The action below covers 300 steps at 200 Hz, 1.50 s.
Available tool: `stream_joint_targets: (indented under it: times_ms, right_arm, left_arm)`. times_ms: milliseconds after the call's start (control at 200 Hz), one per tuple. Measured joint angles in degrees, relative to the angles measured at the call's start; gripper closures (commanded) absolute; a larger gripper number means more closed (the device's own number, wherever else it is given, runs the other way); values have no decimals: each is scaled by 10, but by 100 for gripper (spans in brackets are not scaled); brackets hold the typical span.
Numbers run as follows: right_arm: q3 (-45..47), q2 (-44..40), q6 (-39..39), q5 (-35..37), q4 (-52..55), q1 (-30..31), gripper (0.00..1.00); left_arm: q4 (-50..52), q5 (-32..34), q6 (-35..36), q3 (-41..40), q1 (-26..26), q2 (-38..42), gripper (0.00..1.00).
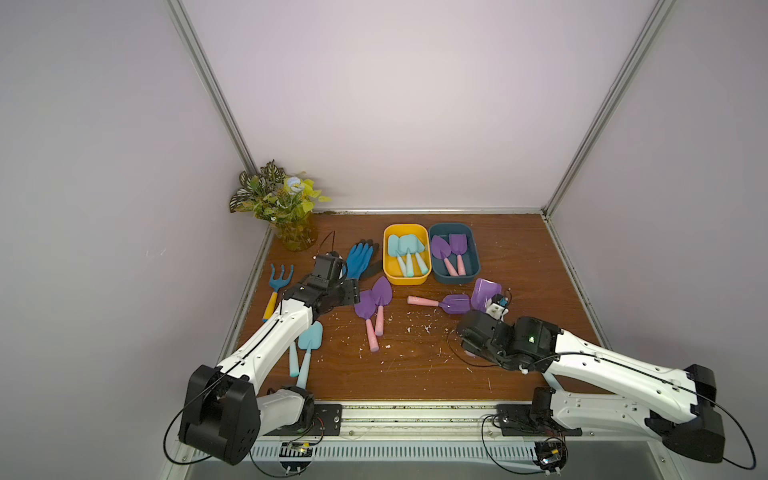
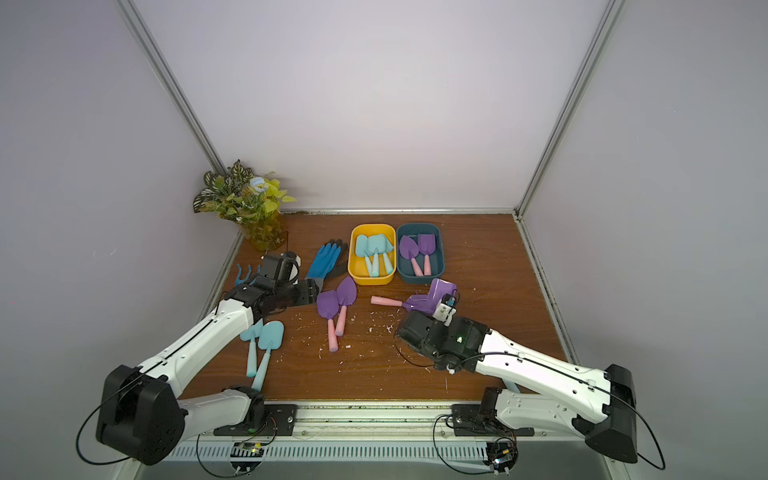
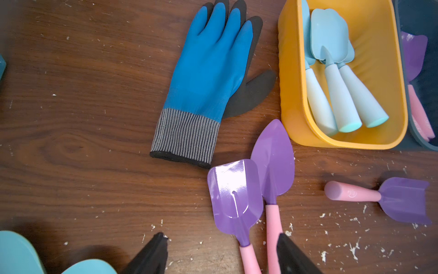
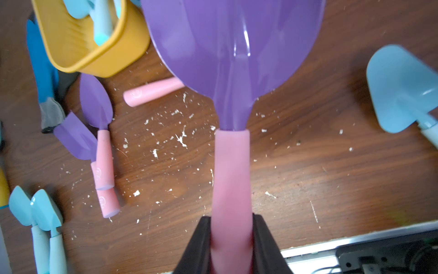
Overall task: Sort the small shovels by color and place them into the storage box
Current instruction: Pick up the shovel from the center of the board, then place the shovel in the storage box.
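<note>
In the yellow box (image 1: pixel 405 281), three pale aqua shovels (image 1: pixel 409 249), blades to the rear. In the dark teal box (image 1: pixel 455 280) right beside it, two purple-bladed shovels (image 1: pixel 451 248) with pink handles. Shown clearly from the left wrist: left tool (image 3: pixel 221 236) spread wide, gripping nothing, with a purple pair (image 3: pixel 251 189) flat on the table (image 3: pixel 83 142) just beside it, next to a blue glove (image 3: pixel 208 66). Shown from the right wrist: right tool (image 4: pixel 231 217) pinching the pink handle of the held purple shovel (image 4: pixel 232 47), blade lifted off the table. Also there, a lone aqua shovel (image 4: pixel 400 95) near the table's front edge, mostly hidden behind the right arm in both top views. In a top view, two loose aqua shovels (image 1: pixel 309 345) beside the left arm, nearer the front than its tool. Further right, a flat purple shovel (image 1: pixel 453 305) just left of the held blade.
</note>
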<state>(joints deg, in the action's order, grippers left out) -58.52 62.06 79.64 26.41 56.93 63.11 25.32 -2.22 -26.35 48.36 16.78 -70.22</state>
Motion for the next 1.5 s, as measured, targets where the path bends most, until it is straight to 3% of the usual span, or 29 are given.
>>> stream_joint_targets:
  times_ms: [310, 505, 711, 1061, 1336, 1501]
  right_arm:
    - [-105, 28, -234, -7, -6, -177, 92]
    - [-134, 102, -385, -84, -49, -289, 93]
    - [-172, 173, -494, -168, -80, -376, 93]
    - [-283, 320, -587, -240, -106, -424, 94]
    - [-399, 456, -615, -259, -91, -427, 94]
    - [-422, 500, -617, -263, -87, -427, 94]
  left_arm:
    - [7, 29, -12, 6, 9, 0, 27]
    - [34, 50, -27, 45, 40, 0, 28]
    - [73, 56, -55, 76, 57, 29, 30]
    - [131, 63, -97, 91, 61, 101, 33]
    - [143, 72, -105, 90, 61, 107, 31]
    - [146, 86, -96, 90, 61, 96, 30]
